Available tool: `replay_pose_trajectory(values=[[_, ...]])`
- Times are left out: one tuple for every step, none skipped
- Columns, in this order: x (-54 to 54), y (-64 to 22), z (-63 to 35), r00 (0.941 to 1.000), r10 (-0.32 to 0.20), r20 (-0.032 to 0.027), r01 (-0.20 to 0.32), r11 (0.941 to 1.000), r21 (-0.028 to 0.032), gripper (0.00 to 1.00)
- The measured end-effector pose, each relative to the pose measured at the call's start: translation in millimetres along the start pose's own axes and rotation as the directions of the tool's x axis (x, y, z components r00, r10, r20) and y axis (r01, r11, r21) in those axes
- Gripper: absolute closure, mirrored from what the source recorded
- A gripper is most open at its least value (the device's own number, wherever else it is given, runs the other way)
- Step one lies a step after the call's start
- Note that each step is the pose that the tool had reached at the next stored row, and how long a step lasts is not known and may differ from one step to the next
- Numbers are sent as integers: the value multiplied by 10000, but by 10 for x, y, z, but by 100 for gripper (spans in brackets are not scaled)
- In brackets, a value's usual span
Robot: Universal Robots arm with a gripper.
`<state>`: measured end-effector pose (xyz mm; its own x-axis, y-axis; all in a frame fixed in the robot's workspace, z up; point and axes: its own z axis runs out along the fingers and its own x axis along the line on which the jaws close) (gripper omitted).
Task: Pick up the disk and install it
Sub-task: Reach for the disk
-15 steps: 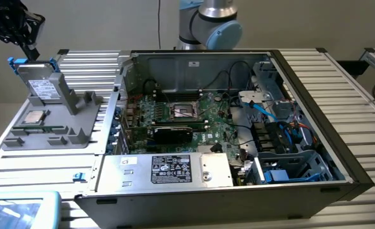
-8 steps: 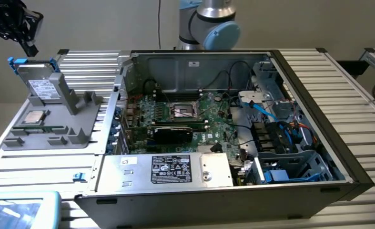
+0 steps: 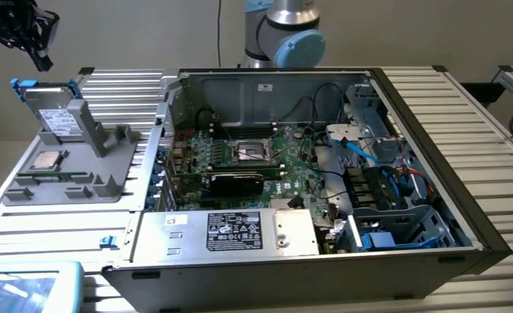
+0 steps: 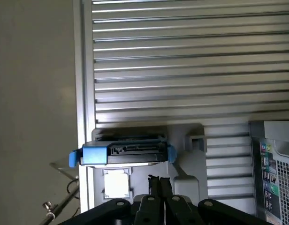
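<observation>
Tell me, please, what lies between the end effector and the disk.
Nothing: in the exterior view the shut end effector hangs above the disk, with bare air between.

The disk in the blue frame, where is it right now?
The disk stands propped in the grey holder at the exterior view's left, outside the open computer case, with the small square chip lying just in front of it.

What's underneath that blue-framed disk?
A grey plastic stand holds the disk leaning upright; a small silver CPU chip lies flat on the stand nearby. The disk's bottom edge is hidden by the stand's prop.
</observation>
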<state>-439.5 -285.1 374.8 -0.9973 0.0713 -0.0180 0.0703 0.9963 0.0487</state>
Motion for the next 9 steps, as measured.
replay_pose_trajectory(values=[[26, 24, 1, 10000, 0, -3, 0, 10000, 1, 89], [57, 43, 4, 10000, -1, -3, 1, 10000, 1, 89], [93, 57, 6, 10000, -1, -2, 1, 10000, 1, 89], [131, 68, 7, 10000, 0, -3, 0, 10000, 1, 89], [171, 79, 9, 10000, 0, -2, 0, 10000, 1, 89], [212, 90, 11, 10000, 1, -3, -1, 10000, 1, 89], [252, 100, 13, 10000, 0, -3, 0, 10000, 1, 89], [290, 110, 14, 10000, -1, -4, 1, 10000, 1, 89], [324, 118, 17, 10000, -1, -11, 1, 10000, 1, 89]])
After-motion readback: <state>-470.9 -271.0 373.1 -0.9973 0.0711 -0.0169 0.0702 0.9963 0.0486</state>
